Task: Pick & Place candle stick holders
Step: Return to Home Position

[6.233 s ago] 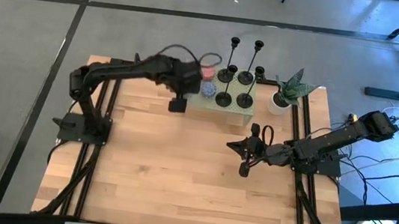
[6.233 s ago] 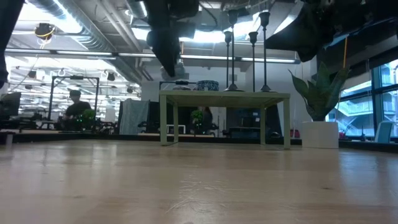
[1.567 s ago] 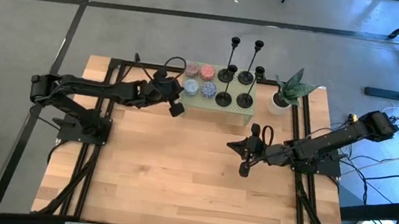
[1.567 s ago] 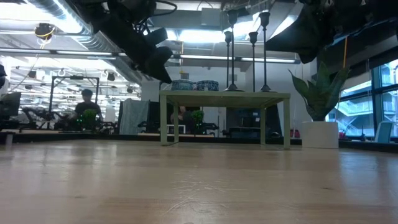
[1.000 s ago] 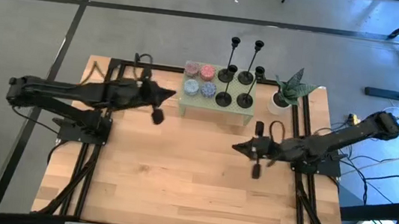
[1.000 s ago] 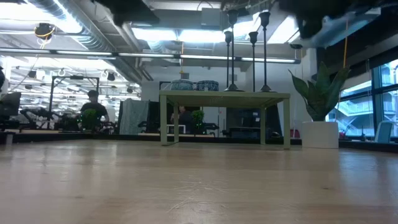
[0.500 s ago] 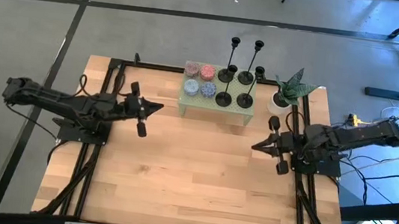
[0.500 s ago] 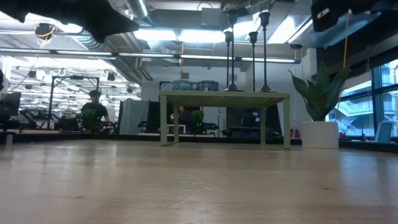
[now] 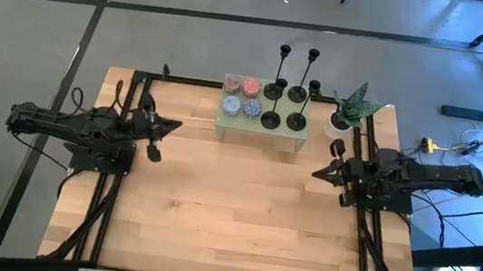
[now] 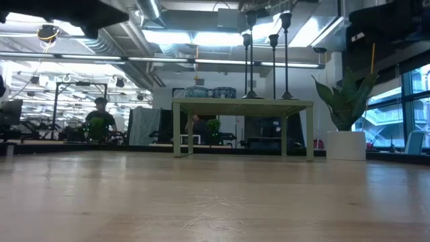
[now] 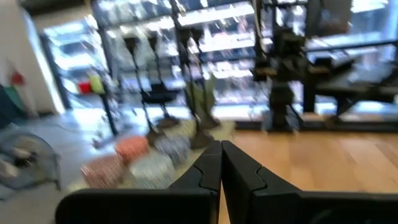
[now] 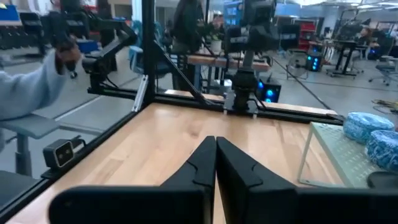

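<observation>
Only on wrists | left end effector, right end effector closed

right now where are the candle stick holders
In the high view the four candle stick holders stand on the right half of the green shelf at the table's far edge, between the speckled candles and the potted plant.

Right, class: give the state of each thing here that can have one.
Left pincer: shut, empty, over table's left side.
Right pincer: shut, empty, over right side.
Holders: four, upright on shelf.
Candles: four, resting on shelf.
Plant: upright beside shelf.
</observation>
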`<act>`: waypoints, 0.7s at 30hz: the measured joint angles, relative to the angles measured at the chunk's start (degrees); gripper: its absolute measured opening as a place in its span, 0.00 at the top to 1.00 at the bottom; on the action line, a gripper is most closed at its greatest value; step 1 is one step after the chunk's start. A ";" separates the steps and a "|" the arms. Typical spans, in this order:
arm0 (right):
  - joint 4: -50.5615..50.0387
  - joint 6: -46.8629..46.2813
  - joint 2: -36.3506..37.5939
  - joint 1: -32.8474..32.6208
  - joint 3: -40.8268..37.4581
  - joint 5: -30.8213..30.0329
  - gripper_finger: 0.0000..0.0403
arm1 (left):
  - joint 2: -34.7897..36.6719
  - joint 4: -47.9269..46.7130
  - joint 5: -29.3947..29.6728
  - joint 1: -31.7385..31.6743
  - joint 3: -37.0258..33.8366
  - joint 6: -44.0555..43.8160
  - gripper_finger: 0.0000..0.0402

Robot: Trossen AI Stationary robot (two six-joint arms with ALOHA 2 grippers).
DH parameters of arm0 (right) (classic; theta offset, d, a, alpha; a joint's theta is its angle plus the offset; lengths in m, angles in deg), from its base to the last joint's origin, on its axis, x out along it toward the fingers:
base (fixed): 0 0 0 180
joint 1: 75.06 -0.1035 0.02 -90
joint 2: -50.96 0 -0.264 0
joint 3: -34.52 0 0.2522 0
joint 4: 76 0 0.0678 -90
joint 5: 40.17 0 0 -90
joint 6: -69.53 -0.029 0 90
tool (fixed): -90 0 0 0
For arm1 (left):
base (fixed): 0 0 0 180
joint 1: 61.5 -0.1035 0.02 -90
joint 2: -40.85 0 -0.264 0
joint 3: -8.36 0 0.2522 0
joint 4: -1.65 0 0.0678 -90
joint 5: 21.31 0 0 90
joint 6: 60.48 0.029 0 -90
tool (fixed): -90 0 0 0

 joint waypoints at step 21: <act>-2.67 -0.08 17.66 1.86 -9.37 3.45 0.96 | 9.47 15.43 -8.02 0.04 -14.74 7.14 0.99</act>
